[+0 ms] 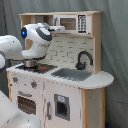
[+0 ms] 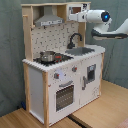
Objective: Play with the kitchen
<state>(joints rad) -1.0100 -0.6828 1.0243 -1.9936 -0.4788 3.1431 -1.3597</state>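
The kitchen (image 1: 60,90) (image 2: 60,75) is a white and light-wood toy unit with a black faucet (image 1: 83,59) (image 2: 75,39), a grey sink (image 1: 71,74) (image 2: 81,51) and a small pot (image 1: 31,63) (image 2: 47,56) on the stovetop. An oven door (image 2: 64,95) fills the lower left of the front. My gripper (image 2: 75,16) is held high at the upper shelf, just in front of the microwave (image 1: 70,23). In the first exterior view my white wrist (image 1: 38,38) hangs above the pot and hides most of the hand.
A grey curtain hangs behind the kitchen in both exterior views. The unit stands on a wooden floor (image 2: 100,107). A hood (image 2: 49,20) sits over the stovetop. My arm's white links (image 1: 10,50) fill the first exterior view's left side.
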